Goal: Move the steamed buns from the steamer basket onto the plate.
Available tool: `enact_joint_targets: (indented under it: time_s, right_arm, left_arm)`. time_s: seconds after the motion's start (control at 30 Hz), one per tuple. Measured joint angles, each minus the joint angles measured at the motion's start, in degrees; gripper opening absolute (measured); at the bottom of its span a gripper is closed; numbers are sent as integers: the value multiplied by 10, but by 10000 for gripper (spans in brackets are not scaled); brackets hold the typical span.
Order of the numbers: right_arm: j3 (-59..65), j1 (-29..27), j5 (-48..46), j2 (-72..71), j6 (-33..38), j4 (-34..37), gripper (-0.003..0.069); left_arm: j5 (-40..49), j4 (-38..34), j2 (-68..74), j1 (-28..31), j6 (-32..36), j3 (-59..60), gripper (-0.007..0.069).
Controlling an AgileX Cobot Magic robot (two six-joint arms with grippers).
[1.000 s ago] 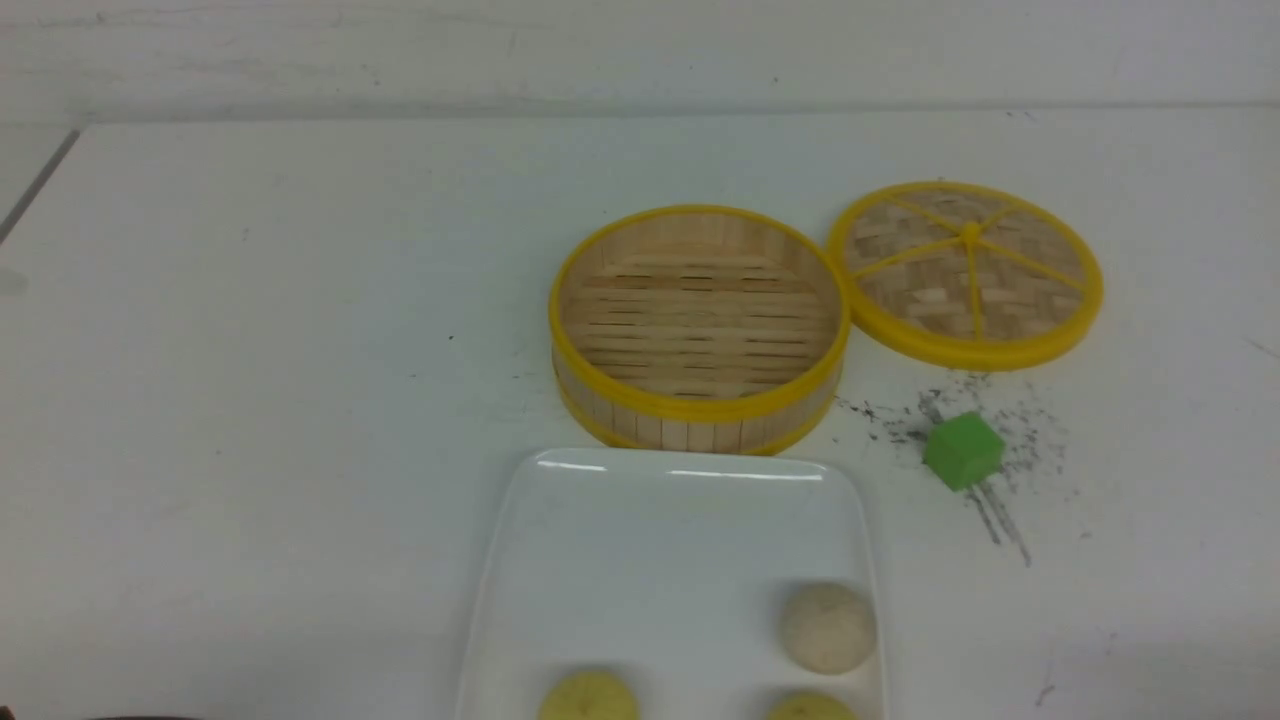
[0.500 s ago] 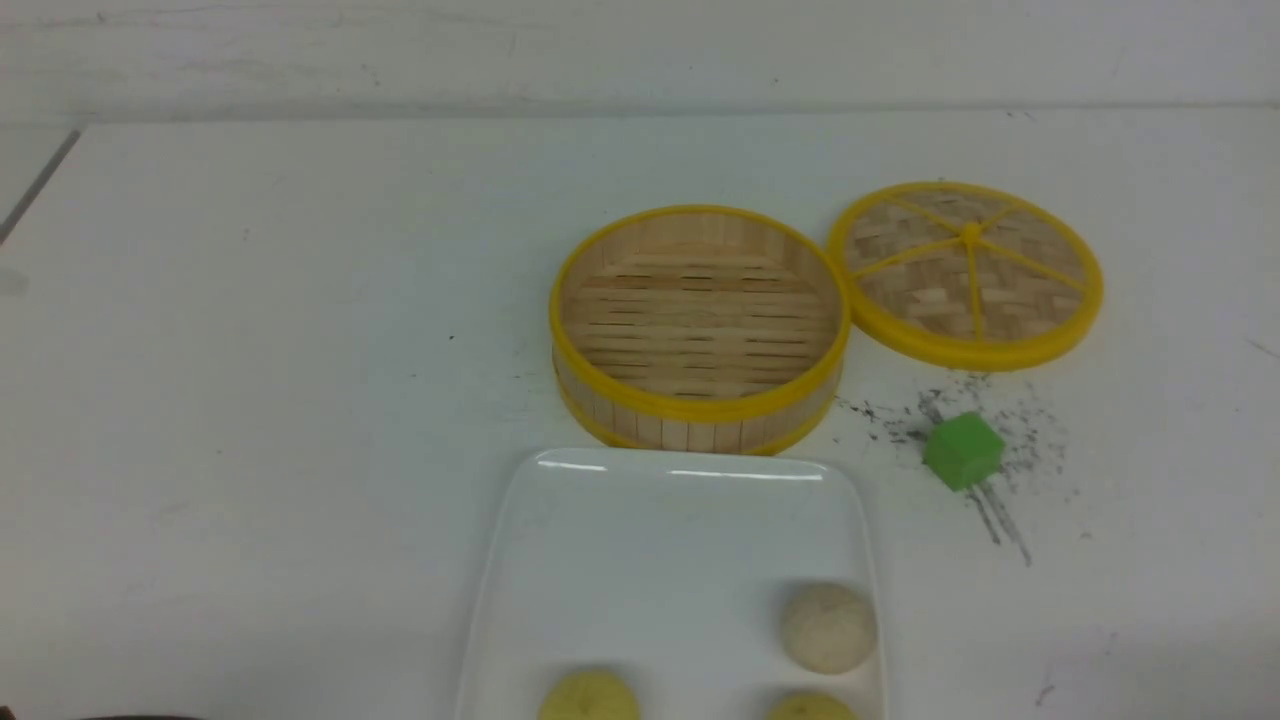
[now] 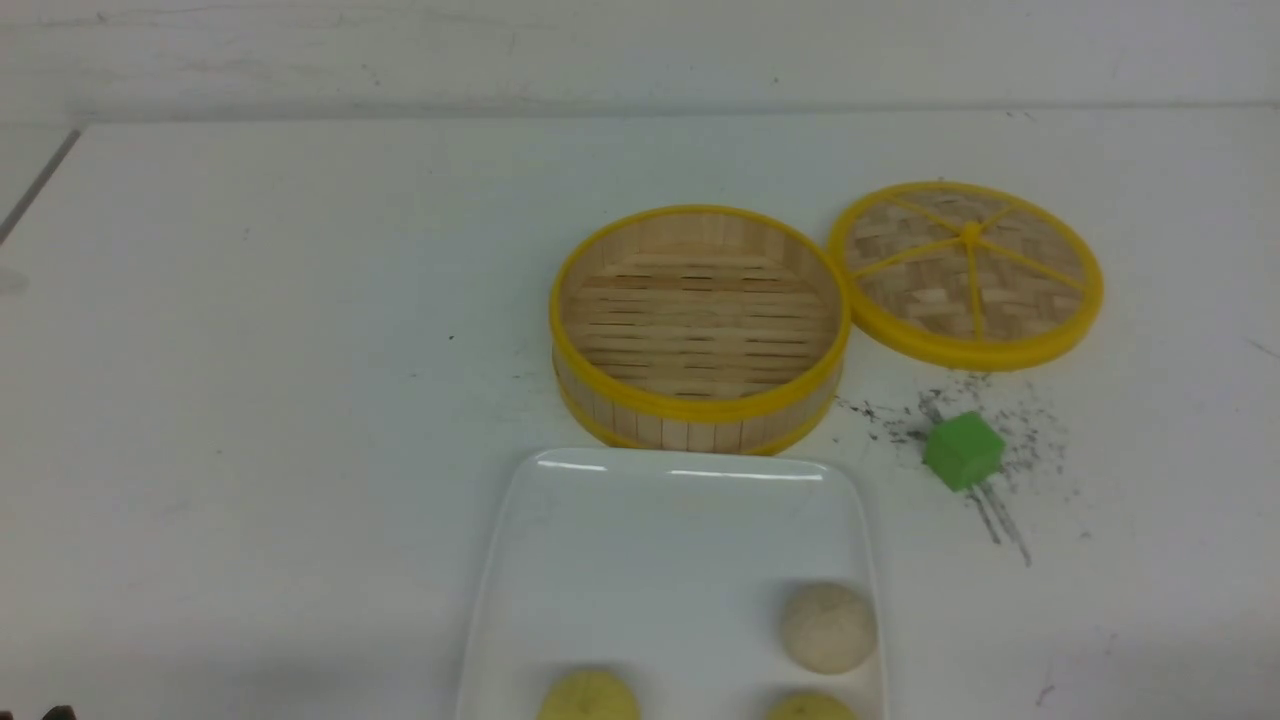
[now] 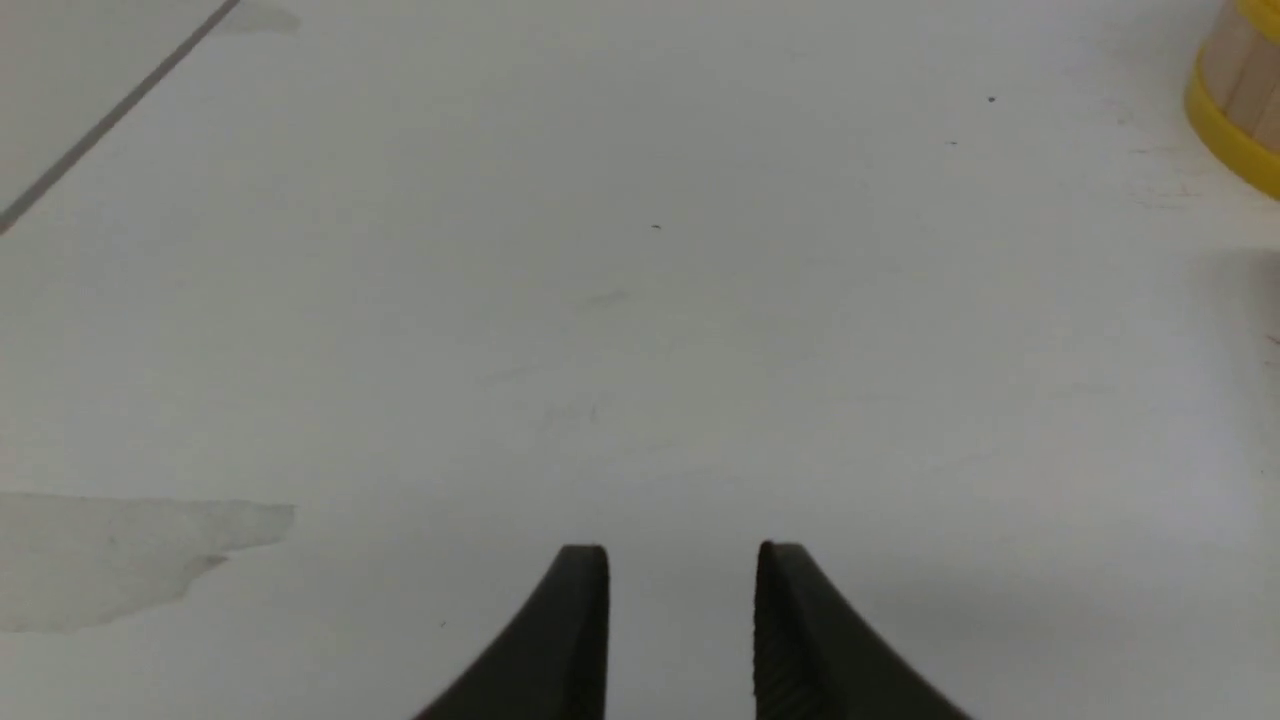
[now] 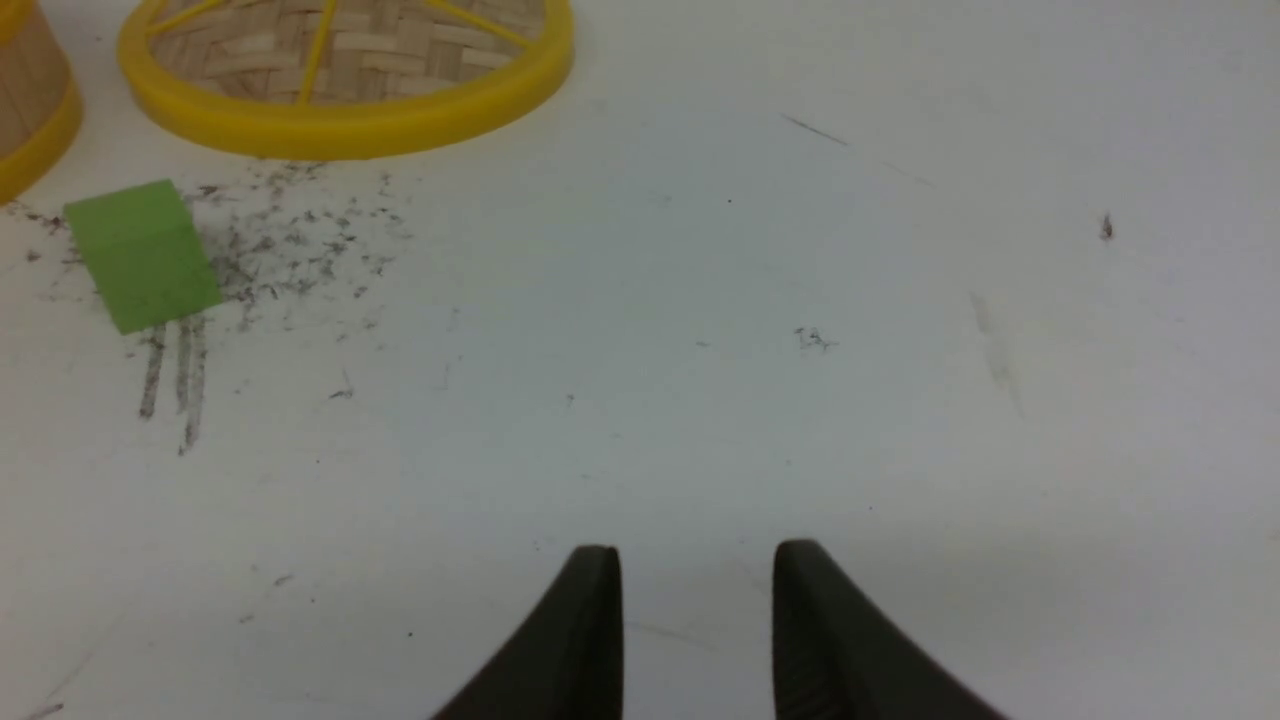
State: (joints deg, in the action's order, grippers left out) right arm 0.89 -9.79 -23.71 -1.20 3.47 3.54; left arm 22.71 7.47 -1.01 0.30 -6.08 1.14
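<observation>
The steamer basket [image 3: 700, 405] stands empty at the table's middle; a bit of its lower rim shows in the left wrist view [image 4: 1230, 140]. The white plate [image 3: 640, 540] lies in front of it. On the plate sit the off-white bun [image 3: 827, 627] and two pale yellow buns [image 3: 590, 697] [image 3: 810, 708], cut by the frame edge. My left gripper [image 4: 682, 552] is open and empty over bare table, far left of the basket. My right gripper [image 5: 697, 550] is open and empty over bare table, right of the green cube. Neither gripper shows clearly in the front view.
The flat woven lid [image 3: 968, 272] lies right of the basket, also in the right wrist view [image 5: 350, 70]. A green cube [image 3: 962, 451] sits on dark smudges in front of the lid, also in the right wrist view [image 5: 140, 252]. A dark seam [image 4: 110, 110] crosses the far left.
A dark part at the front view's bottom left edge has shrunk to a small bit at the corner. Buns, basket, plate, lid and cube have not moved.
</observation>
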Motion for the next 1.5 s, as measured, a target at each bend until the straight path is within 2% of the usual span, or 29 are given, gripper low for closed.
enact_joint_targets:
  time_s: [1.5]
  right_arm:
    - [0, 0, 1, 0, -6, 16, 239]
  left_arm:
    - [0, -2, 0, 0, 3, 0, 240]
